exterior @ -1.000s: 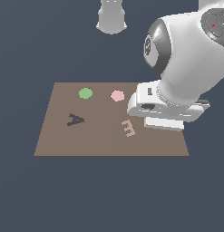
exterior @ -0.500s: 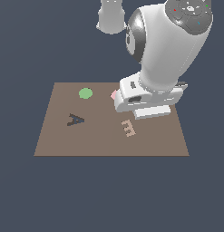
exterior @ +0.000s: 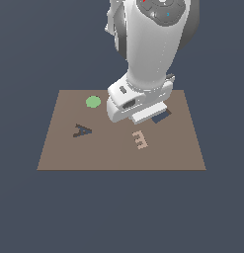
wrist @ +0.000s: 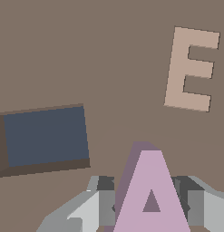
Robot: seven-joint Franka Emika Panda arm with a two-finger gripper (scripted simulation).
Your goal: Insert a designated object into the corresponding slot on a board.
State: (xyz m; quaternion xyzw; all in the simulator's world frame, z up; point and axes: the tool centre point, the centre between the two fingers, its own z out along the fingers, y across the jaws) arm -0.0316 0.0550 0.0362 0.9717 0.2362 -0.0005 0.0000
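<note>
Matt brown board [exterior: 64, 148], glossy white arm [exterior: 150, 44]

- the claw [wrist: 152, 204] is closed on the lilac letter a block [wrist: 152, 195], one grey finger [wrist: 102, 201] pressed to each side of it.
- beneath lies the brown board [wrist: 109, 54].
- a tan letter e block [wrist: 191, 69] lies flat on the board.
- a dark square hole [wrist: 43, 136] is sunk in the board, well apart from the e.
</note>
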